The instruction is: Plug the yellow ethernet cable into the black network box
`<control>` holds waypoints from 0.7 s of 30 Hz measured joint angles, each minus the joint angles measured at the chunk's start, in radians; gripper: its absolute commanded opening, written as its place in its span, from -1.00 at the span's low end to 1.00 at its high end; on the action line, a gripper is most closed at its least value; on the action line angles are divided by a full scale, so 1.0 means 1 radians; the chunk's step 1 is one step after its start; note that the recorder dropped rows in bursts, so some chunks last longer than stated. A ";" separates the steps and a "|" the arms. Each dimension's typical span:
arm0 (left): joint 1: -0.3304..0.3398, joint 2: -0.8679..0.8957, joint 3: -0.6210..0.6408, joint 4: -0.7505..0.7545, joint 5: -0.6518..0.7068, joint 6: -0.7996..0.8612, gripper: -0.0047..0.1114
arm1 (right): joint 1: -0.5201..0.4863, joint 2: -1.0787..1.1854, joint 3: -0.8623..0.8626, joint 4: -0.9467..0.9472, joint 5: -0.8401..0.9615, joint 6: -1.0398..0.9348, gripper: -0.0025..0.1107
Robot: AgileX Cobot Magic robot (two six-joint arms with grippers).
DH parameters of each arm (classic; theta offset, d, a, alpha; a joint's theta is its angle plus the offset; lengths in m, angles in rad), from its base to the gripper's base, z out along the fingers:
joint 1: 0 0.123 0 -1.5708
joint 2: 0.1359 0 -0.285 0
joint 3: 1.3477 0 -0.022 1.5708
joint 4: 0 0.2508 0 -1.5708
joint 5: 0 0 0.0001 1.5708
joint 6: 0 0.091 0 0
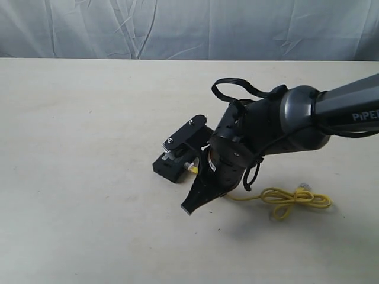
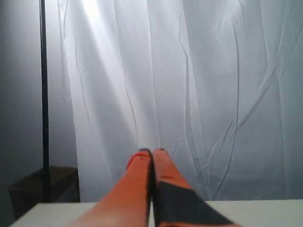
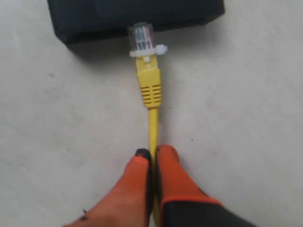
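Right gripper (image 3: pixel 150 154), its orange-faced fingers pressed together, pinches the thin bright yellow ethernet cable (image 3: pixel 151 125) a short way behind the plug. The left gripper (image 2: pixel 152 152) is closed too, with nothing between its fingers, and simply points at the wrinkled white curtain (image 2: pixel 213 94). From where I stand, the broad pale beige table (image 1: pixel 83 130) fills nearly the whole exterior view, and the dark grey robot arm (image 1: pixel 308 115) reaches in from the right edge to the middle of it. The small flat black plastic network box (image 1: pixel 169 166) sits on the table just left of centre, close beside the arm's tip. The cable runs straight from the closed fingers to the box, while its other end lies in a loose knotted loop at the lower right of the exterior view, well apart from the box. The small clear plastic plug (image 3: pixel 141 35), with a white plastic band (image 3: pixel 149 51) just behind it, touches the box's near face, with most of its body showing outside. Whether it is seated in a port I cannot tell.
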 measured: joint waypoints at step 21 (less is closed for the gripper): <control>0.000 0.940 -0.694 -0.200 0.851 0.251 -0.92 | -0.002 -0.084 -0.006 -0.054 0.094 -0.054 -0.97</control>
